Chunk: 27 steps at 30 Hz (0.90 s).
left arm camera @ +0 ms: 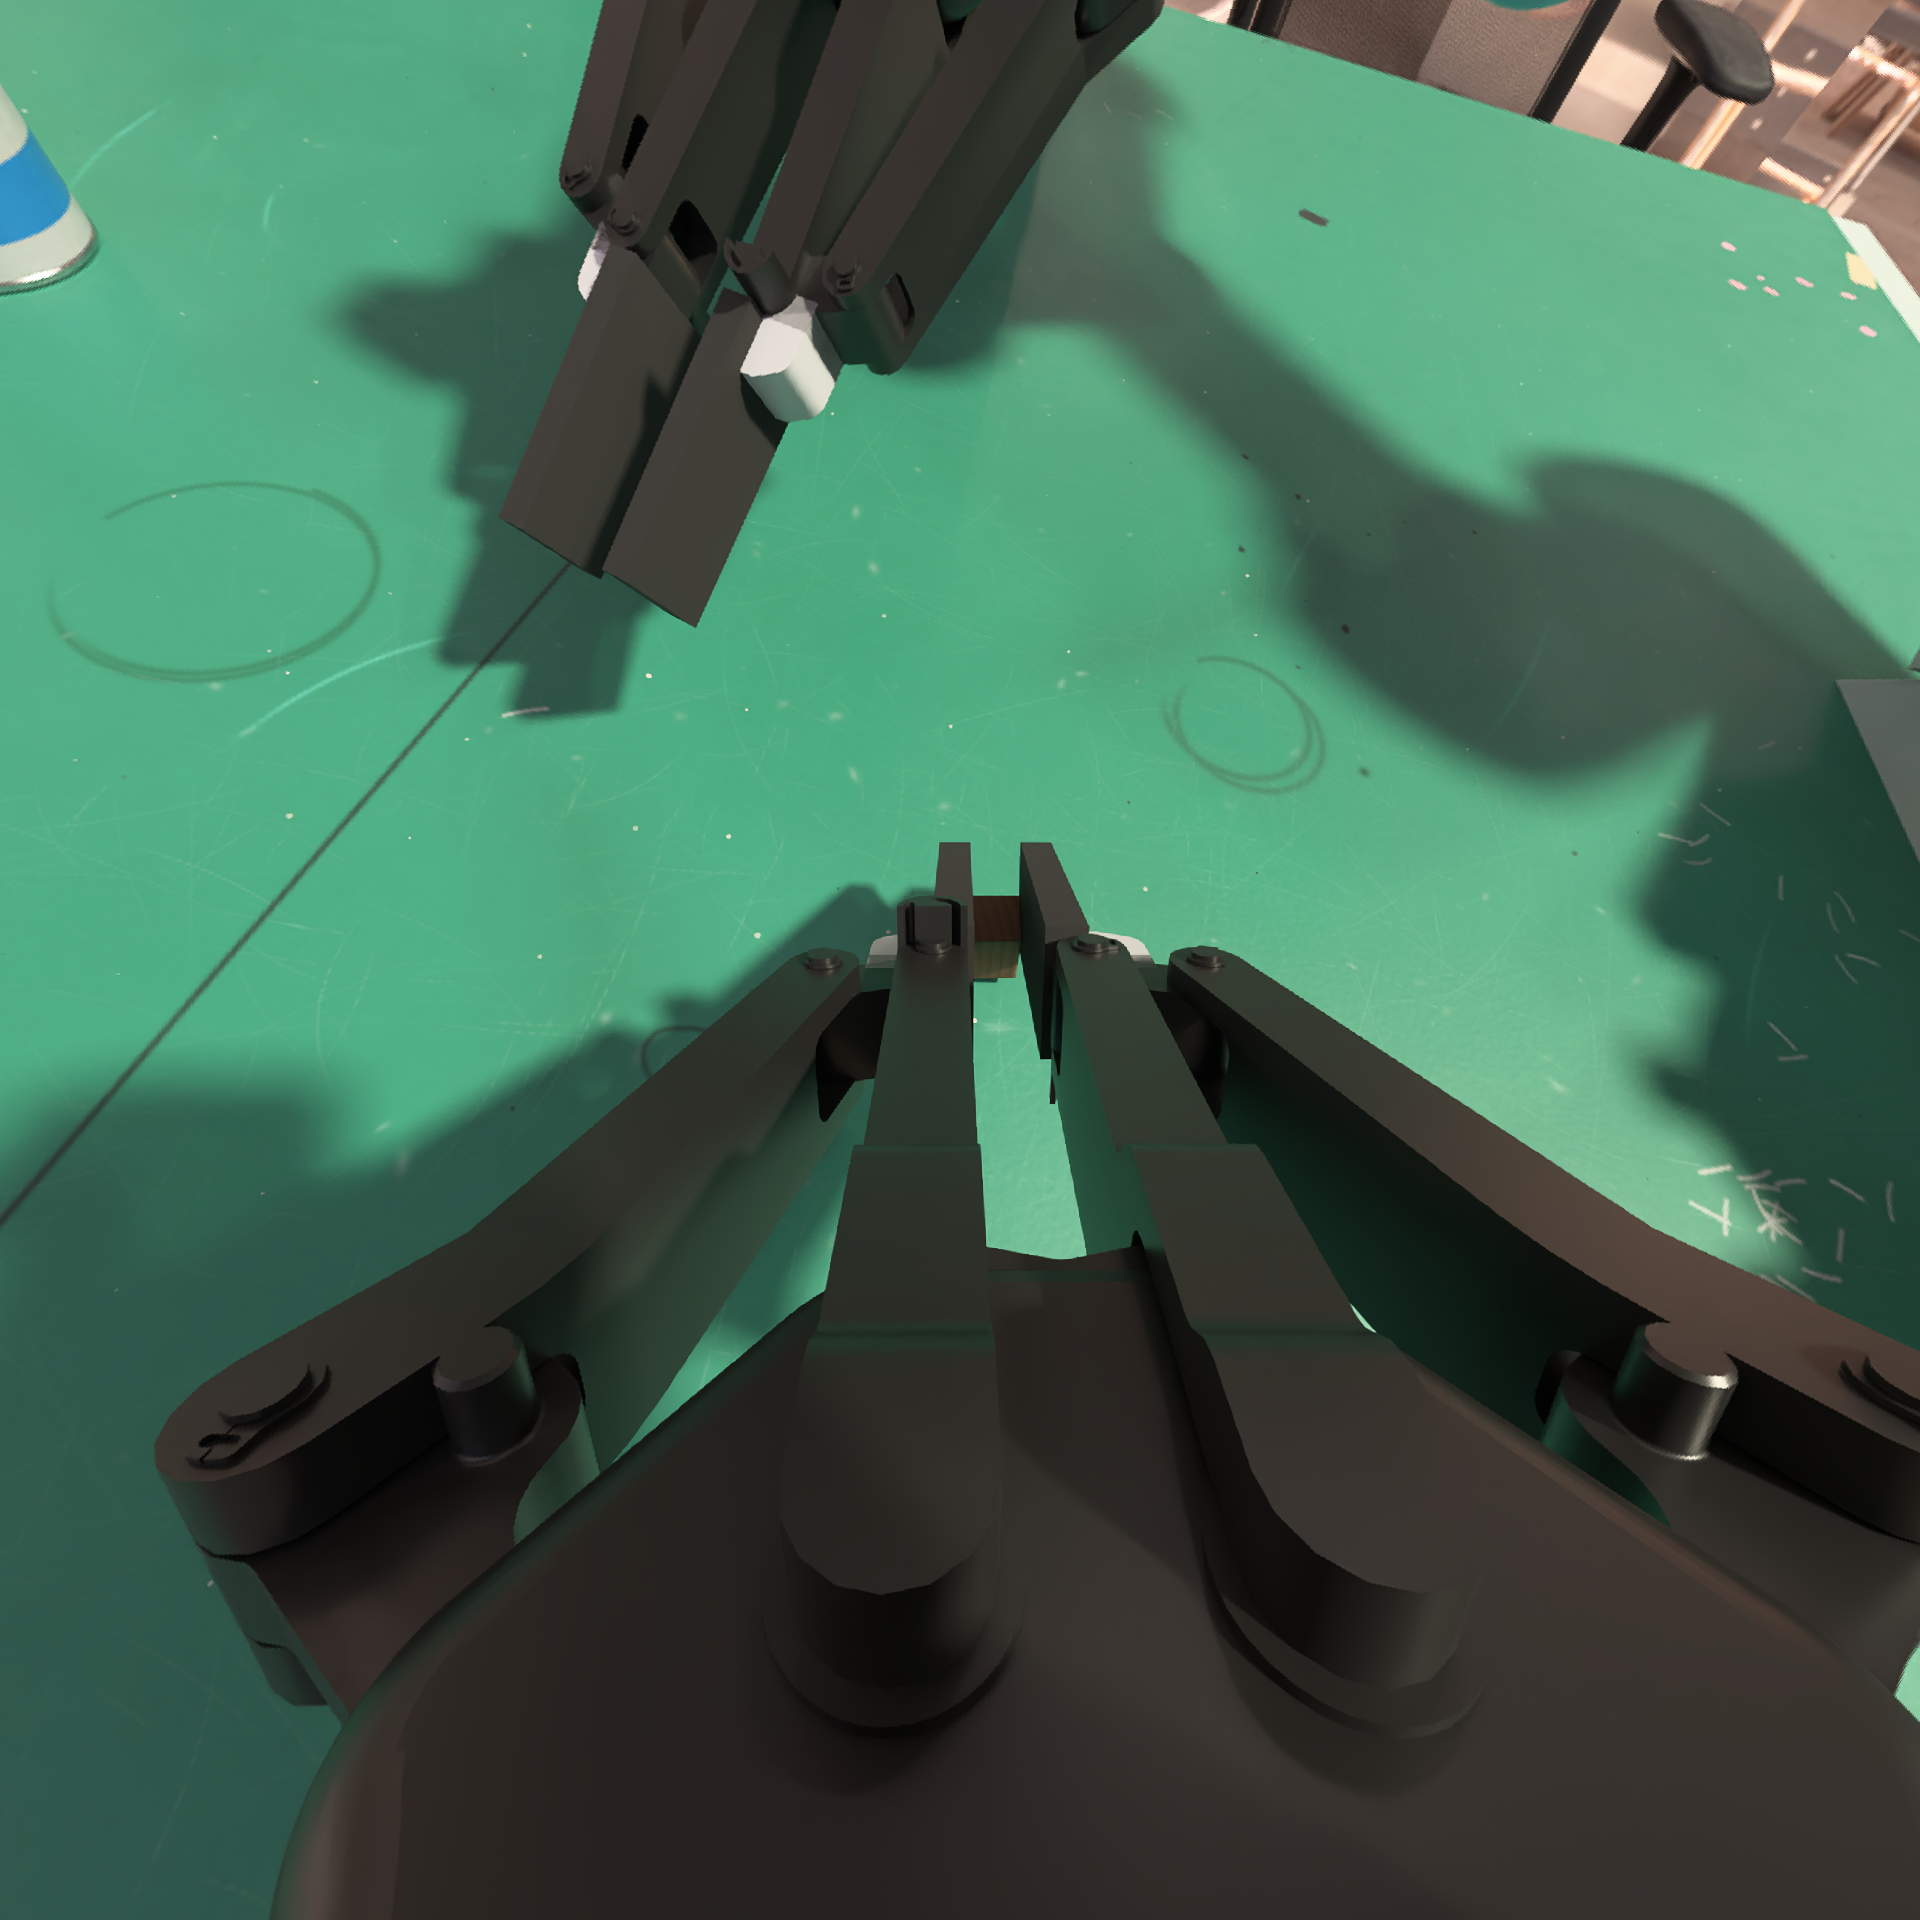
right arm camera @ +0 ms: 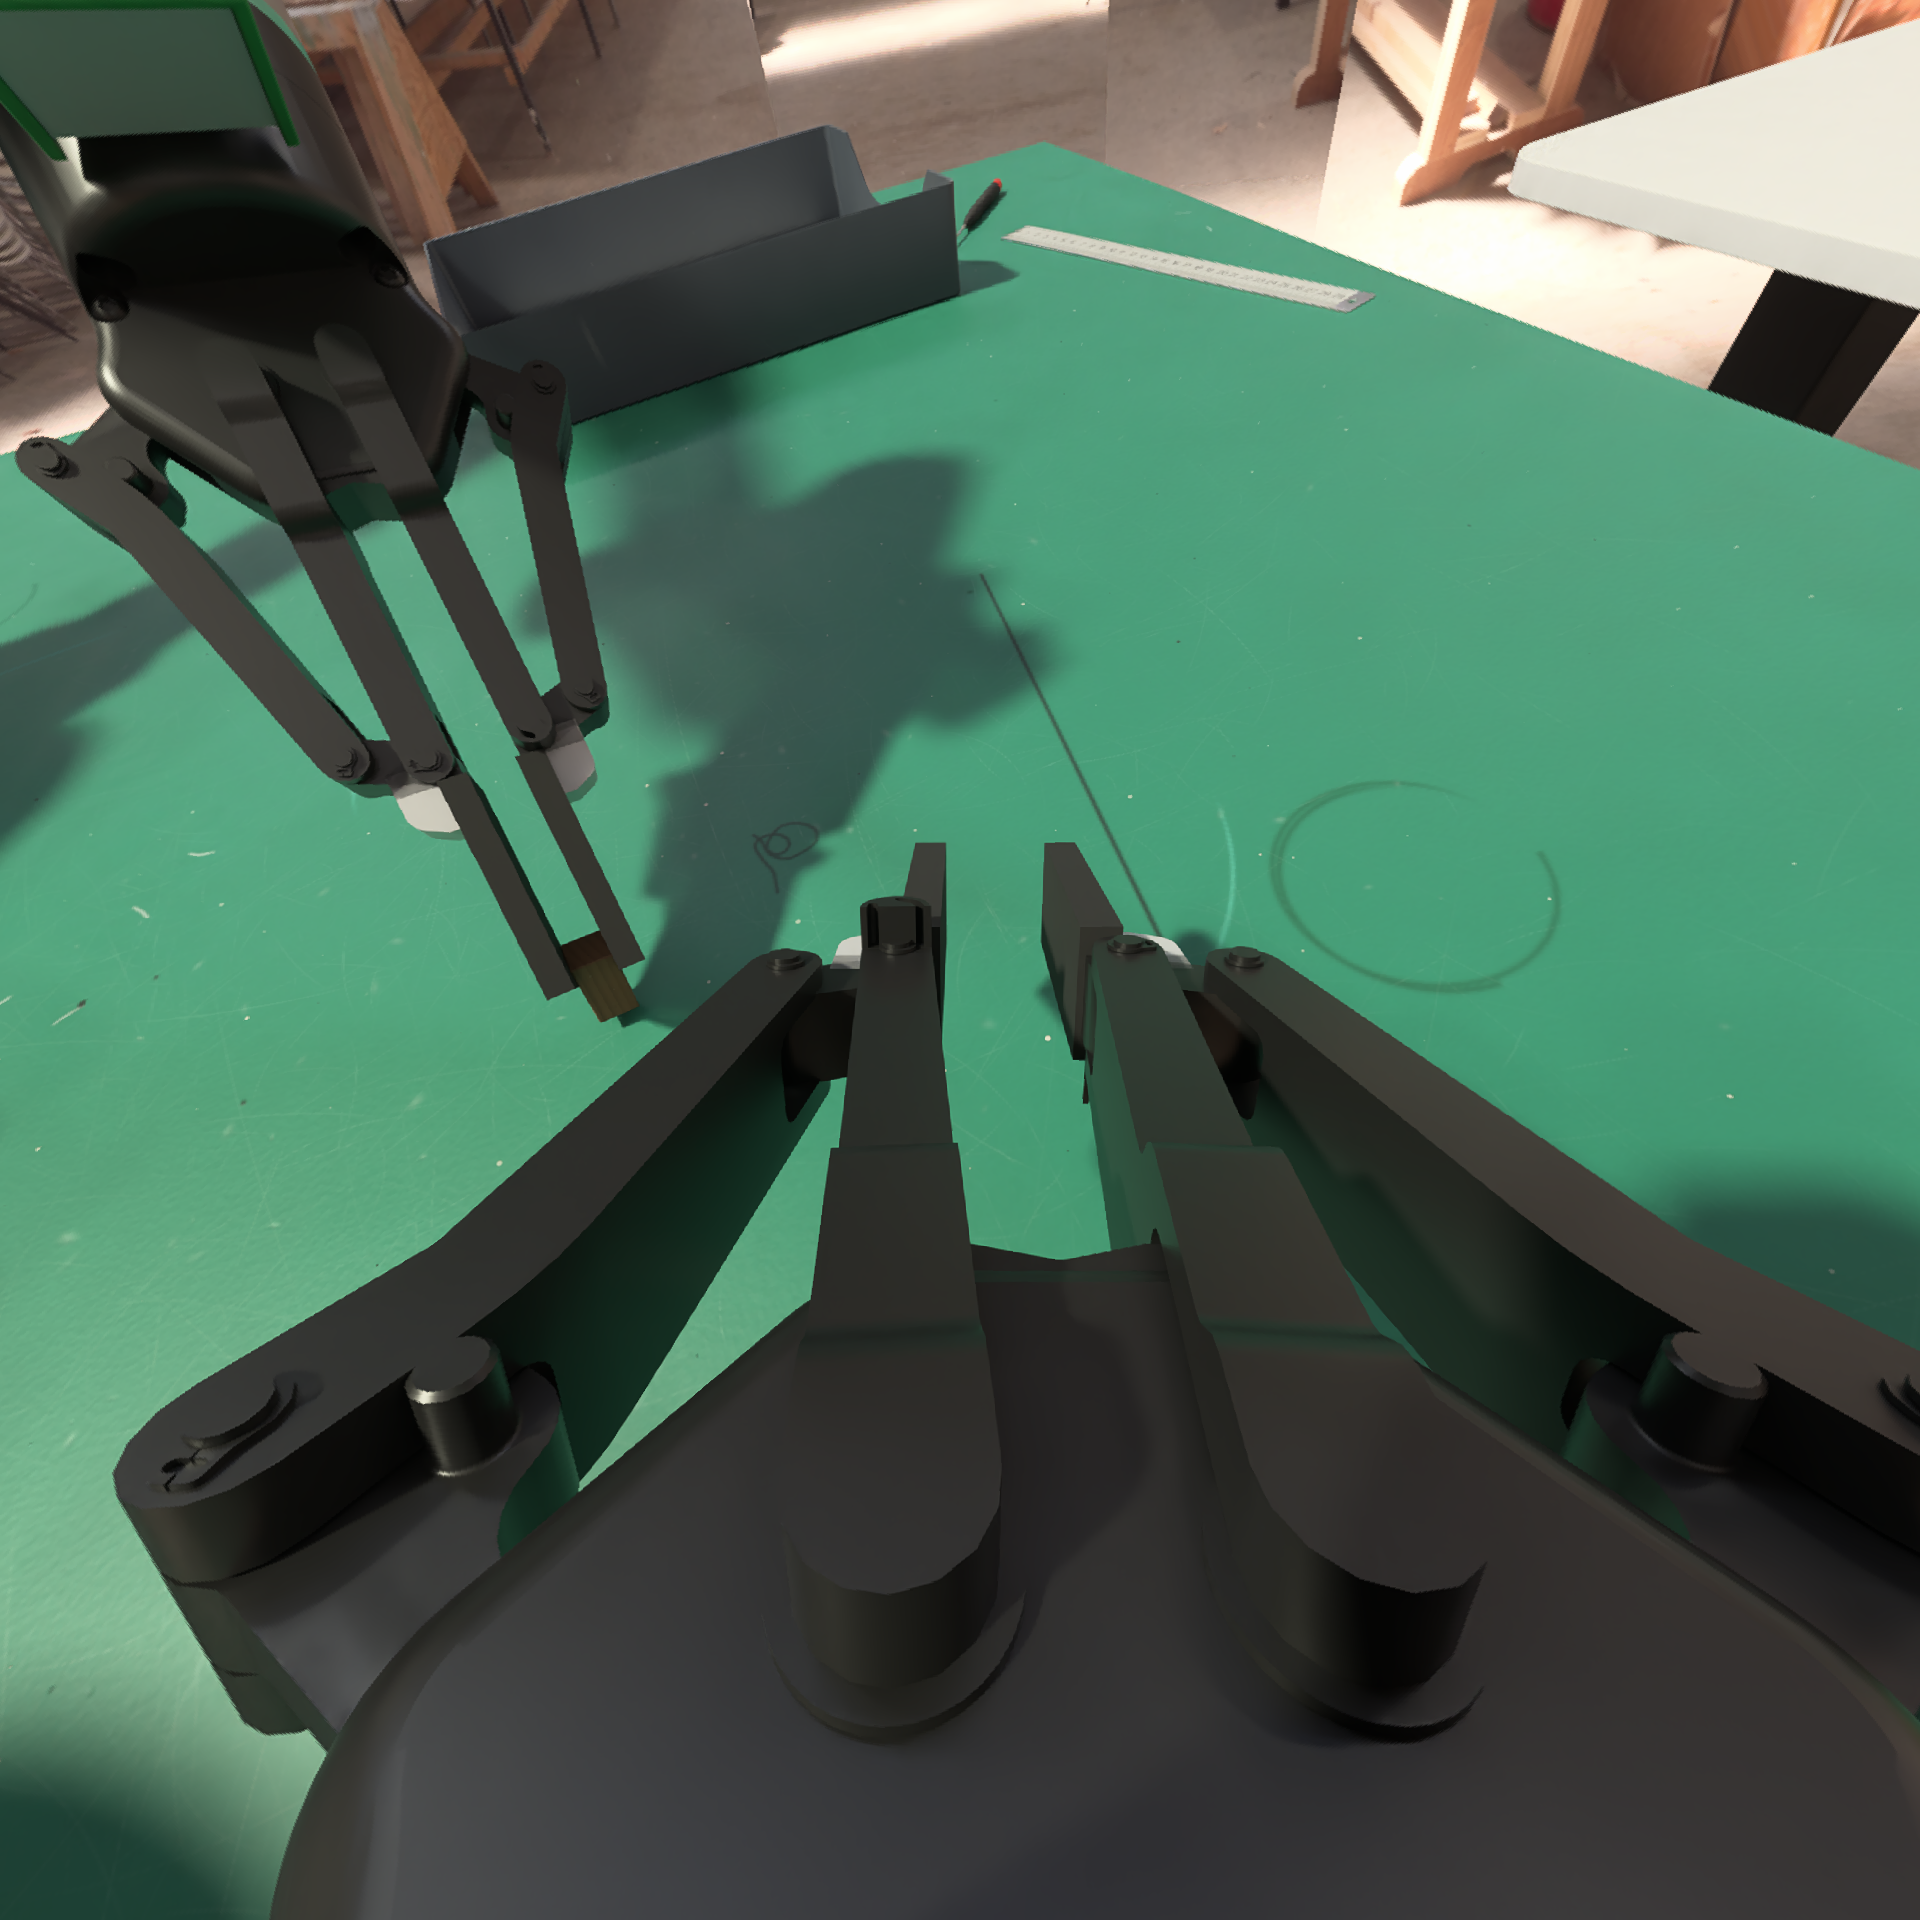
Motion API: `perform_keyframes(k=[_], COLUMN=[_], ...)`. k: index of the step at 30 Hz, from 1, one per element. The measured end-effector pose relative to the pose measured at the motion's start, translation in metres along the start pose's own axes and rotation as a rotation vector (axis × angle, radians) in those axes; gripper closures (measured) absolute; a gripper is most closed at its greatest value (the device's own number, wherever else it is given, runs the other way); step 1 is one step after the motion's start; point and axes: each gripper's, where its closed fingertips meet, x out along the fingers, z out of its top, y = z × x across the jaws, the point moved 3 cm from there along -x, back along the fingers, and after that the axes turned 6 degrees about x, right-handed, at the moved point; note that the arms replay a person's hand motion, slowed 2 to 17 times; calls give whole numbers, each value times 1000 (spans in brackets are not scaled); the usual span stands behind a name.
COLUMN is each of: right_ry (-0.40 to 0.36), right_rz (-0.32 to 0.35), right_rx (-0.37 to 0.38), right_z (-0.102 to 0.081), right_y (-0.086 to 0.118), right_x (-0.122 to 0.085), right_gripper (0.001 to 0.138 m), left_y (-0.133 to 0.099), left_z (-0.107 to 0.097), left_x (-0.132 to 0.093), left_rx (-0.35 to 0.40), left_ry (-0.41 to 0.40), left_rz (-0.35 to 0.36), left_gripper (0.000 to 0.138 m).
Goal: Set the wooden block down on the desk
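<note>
Left wrist view: left gripper has its two fingers pinched onto the wooden block — a small brown piece, dark on top, pale grain on the near face, wedged between the pads near the tips. Right wrist view shows the same grip from the side: left gripper points steeply down at the green desk, block sits at the very ends of the fingers, lower corner at or just above the desk surface, and I can't tell whether it touches. Right gripper holds nothing; its fingers stand apart with a narrow gap and bare desk visible between them. In the left wrist view the right gripper hangs tilted above the desk, and its fingers look almost together from that angle, again with nothing held. The two grippers are near each other but not touching. Other stuff on the desk: grey open bin at the far edge behind the left gripper, metal ruler to the side of it, a small red-tipped tool just beside the bin — and a white-and-blue can at the left edge of the left wrist view. Pen circles and scratches mark the desk top.
</note>
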Motion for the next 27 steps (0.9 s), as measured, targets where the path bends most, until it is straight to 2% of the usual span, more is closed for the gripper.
perform_keyframes(k=[27], right_ry=[10], right_rz=[14], right_rx=[-18], right_z=[-1], right_y=[4], right_x=[2], right_gripper=[114], left_y=[0], left_z=[0], left_x=[0], left_rx=[-4], left_ry=[-4], left_rz=[-2], left_gripper=[126])
